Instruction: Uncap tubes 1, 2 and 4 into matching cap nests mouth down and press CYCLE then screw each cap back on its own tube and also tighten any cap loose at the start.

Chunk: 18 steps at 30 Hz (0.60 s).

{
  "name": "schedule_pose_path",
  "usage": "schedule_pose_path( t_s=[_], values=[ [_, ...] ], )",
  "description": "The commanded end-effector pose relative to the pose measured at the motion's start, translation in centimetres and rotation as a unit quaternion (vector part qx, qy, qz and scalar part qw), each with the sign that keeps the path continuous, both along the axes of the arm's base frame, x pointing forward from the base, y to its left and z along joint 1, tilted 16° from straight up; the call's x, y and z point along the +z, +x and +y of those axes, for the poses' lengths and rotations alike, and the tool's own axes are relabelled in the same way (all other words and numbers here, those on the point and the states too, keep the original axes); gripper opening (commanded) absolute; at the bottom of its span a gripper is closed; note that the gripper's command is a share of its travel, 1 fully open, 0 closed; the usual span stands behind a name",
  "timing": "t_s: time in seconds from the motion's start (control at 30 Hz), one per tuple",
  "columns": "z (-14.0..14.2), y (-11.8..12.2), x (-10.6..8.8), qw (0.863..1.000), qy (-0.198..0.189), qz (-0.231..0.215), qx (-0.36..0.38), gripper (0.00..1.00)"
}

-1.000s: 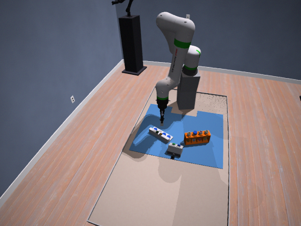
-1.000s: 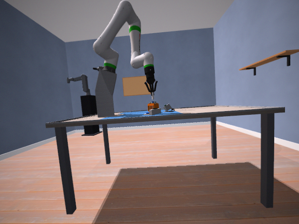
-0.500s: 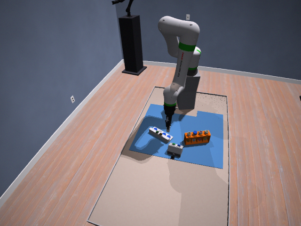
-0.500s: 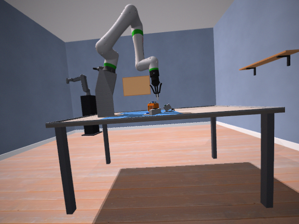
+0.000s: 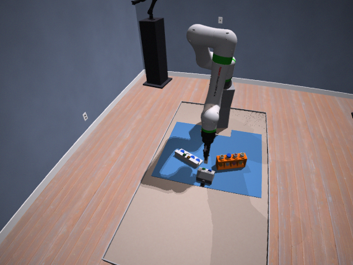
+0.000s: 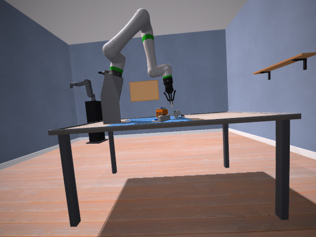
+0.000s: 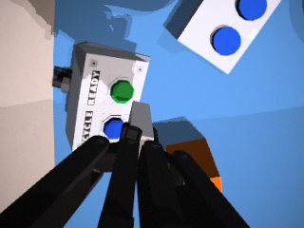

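While caps (image 7: 226, 40) fill nests — gripper (image 7: 141, 124) shut.

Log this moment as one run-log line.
gripper: shut, empty | position: above key desk, near CYCLE key | cap tray: three caps | contact: none

Arm (image 5: 218, 79) looked like glossy white plastic, mat (image 5: 242, 182) was matt blue, floor (image 5: 71, 199) was streaky wood planks, key desk (image 7: 83, 109) was smooth grey.

Even, bright light is falling from overhead.
Hard-edged shadows are lying across the worktop (image 5: 233, 216) and floor; the wrist view is looking coarse, with jagged outlines.
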<state>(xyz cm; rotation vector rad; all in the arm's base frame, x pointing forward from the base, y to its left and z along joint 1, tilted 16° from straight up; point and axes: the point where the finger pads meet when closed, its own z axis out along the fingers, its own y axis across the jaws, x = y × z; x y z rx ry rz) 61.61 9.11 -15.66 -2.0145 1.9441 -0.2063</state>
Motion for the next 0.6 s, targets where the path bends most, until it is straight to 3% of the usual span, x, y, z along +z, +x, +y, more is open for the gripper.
schedule_pose_path(
  t_s=[0.0, 0.07, 0.57],
  values=[
    [2.6, 1.5, 0.1, 0.999, -0.005, 0.043, 0.003, 0.0],
    [4.0, 2.3, 0.2, 0.999, -0.005, 0.043, 0.003, 0.0],
    [4.1, 2.3, 0.2, 0.999, -0.005, 0.043, 0.003, 0.0]
  ],
)
